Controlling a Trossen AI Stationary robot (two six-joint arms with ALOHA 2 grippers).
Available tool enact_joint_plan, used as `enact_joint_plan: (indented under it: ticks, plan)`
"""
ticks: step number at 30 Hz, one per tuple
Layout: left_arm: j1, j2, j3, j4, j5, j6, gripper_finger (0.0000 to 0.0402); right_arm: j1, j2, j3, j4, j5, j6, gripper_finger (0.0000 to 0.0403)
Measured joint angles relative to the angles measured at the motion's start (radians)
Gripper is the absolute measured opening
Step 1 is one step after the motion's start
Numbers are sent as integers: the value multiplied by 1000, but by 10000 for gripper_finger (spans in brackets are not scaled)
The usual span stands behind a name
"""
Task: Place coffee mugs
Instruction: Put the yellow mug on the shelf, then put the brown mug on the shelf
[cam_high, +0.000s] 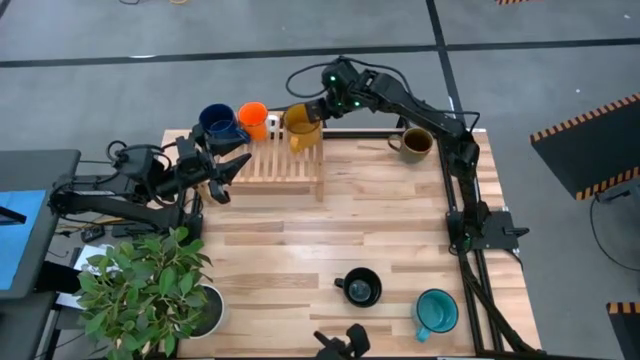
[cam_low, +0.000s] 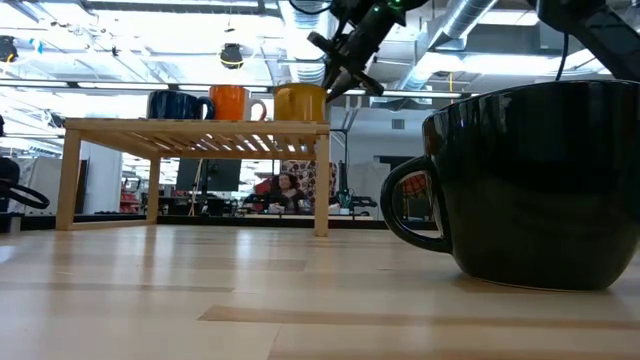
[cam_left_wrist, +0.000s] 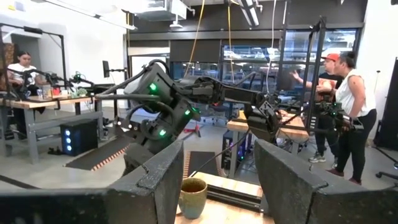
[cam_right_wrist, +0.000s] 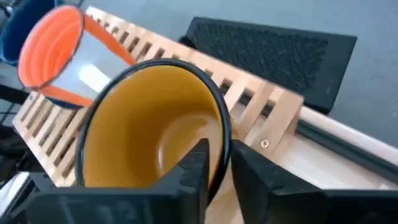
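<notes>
Mugs, six counted. Yellow mug (cam_high: 302, 125) sits on the slatted wooden rack (cam_high: 283, 163), its rim loose between the right gripper's opening jaws. Just beside: orange mug (cam_high: 252, 115), then dark blue mug (cam_high: 219, 124). Farther off on the table (cam_high: 330, 230): olive-brown mug (cam_high: 415, 143), black mug (cam_high: 360, 287), teal mug (cam_high: 436, 311). Left gripper (cam_high: 232, 173) hovers beside the rack, jaws part open, empty. Blue mug mostly cropped in right wrist view.
</notes>
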Motion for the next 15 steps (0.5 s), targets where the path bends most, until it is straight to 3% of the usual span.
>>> enact_joint_plan:
  ticks: [9,15]
  plan:
    - [0,0,0,0,-1,0,181,-6,-2,0,49,0,-25,130]
    - [0,0,0,-4,-20,0,181,-44,-76,-2,-78,0,-174,132]
